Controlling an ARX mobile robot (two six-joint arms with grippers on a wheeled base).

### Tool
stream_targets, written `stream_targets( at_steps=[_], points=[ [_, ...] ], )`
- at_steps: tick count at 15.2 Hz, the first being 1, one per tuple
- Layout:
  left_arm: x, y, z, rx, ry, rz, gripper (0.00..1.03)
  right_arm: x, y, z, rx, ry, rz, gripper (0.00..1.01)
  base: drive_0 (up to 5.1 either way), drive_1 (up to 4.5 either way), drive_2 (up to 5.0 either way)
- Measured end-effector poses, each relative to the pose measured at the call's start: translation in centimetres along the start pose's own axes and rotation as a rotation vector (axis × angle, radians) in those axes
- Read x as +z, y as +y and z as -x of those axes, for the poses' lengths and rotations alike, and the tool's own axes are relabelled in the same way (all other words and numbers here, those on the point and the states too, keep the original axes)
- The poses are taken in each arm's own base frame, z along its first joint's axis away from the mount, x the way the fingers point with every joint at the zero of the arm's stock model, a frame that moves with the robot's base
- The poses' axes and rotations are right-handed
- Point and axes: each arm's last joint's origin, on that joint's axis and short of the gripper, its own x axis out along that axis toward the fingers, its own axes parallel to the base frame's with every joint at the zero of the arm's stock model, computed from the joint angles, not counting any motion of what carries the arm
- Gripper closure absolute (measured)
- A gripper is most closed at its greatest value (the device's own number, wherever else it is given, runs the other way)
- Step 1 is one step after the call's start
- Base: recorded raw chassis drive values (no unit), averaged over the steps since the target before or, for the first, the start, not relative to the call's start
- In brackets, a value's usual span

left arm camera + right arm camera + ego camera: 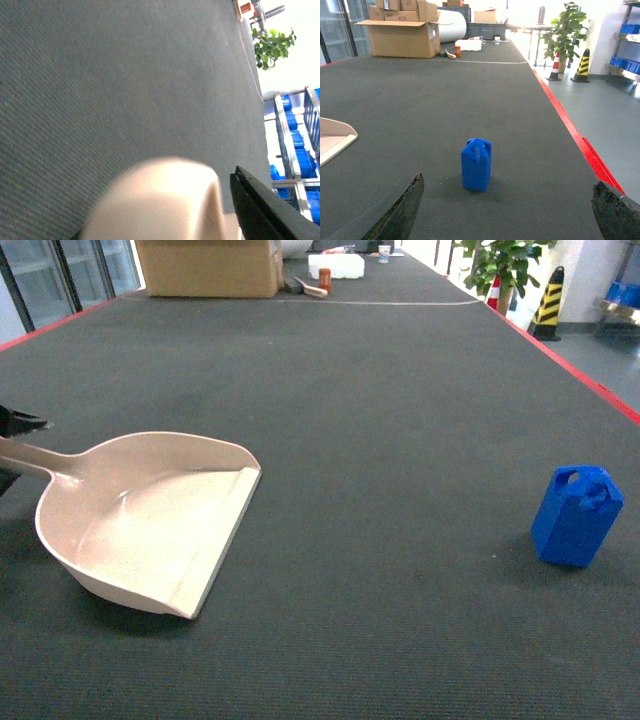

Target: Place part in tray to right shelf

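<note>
The beige tray [150, 525] lies on the left of the dark mat, its handle running off to the left edge. My left gripper [10, 450] is closing on that handle. In the left wrist view the handle [155, 200] is a blurred beige mass against one black finger [260, 210]. The blue part [577, 516] stands upright on the mat at the right, far from the tray. My right gripper [507, 210] is open, and the part [476, 164] stands a short way ahead of it, slightly left of centre. A steel shelf with blue crates [292, 150] shows in the distance.
A red line [580, 375] marks the mat's right edge, with floor beyond it. At the far end are a cardboard box [208, 266] and a white box [336, 265]. A potted plant [505, 265] and a striped cone [547, 302] stand at the back right.
</note>
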Motion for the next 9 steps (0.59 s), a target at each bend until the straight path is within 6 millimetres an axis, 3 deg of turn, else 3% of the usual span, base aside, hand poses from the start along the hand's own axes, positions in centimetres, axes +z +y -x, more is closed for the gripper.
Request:
stream_targets(
  at_steps=[3, 6, 9],
  points=[
    [-0.8, -1.5, 1.1, -0.054, 0.018, 0.072, 0.84, 0.0, 0.0, 0.0, 0.0, 0.0, 0.0, 0.03, 0.0, 0.0, 0.0],
    [-1.3, -6.4, 1.9, -0.187, 0.017, 0.038, 0.86, 0.0, 0.0, 0.0, 0.0, -0.001, 0.0, 0.03, 0.0, 0.0, 0.0],
    [-4.0, -10.0, 1.5, -0.262, 0.063, 0.059, 0.86, 0.0, 0.0, 0.0, 0.0, -0.001, 0.0, 0.03, 0.0, 0.0, 0.0]
  ],
)
